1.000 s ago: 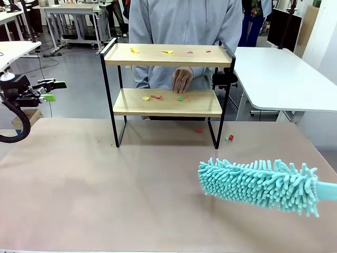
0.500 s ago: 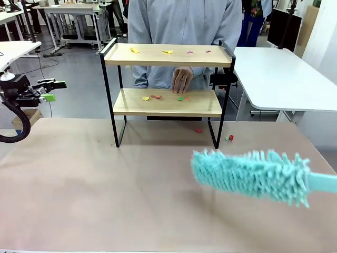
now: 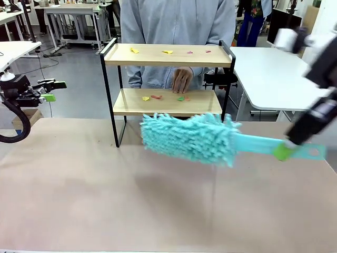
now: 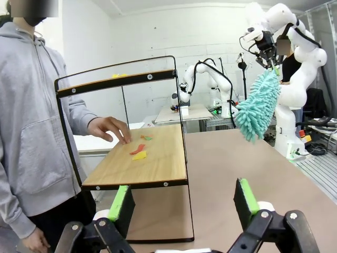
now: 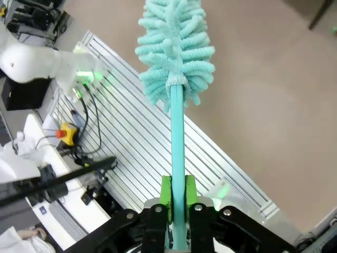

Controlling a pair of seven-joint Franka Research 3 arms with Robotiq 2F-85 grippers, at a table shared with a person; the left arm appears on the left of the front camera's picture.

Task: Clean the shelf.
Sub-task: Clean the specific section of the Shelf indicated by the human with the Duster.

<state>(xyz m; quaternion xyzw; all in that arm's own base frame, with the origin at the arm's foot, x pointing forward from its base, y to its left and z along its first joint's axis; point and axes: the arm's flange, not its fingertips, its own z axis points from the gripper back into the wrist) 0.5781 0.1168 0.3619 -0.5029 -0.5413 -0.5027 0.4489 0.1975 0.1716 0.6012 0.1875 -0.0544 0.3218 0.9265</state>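
Note:
The shelf (image 3: 168, 55) stands at the table's far middle, with small coloured scraps (image 3: 167, 52) on its top board and more scraps (image 3: 152, 97) on its lower board. A person's hand (image 3: 182, 80) rests at the back of the lower tier. My right gripper (image 3: 287, 150) is shut on the handle of a teal fluffy duster (image 3: 189, 138), whose head hangs in the air over the table, well out in front of the shelf. The right wrist view shows that duster (image 5: 176, 47) running out from my right gripper (image 5: 177, 195). My left gripper (image 3: 52, 90) stays open at the far left; it (image 4: 184, 203) faces the shelf (image 4: 142, 158) end-on.
The brown table (image 3: 105, 184) has free room in front and to the left of the shelf. A white table (image 3: 274, 79) stands at the back right. The person stands close behind the shelf.
The duster has swung left and up from the table's front right to over the table's middle, still well short of the shelf, and the right arm has come into view. My left arm has not moved.

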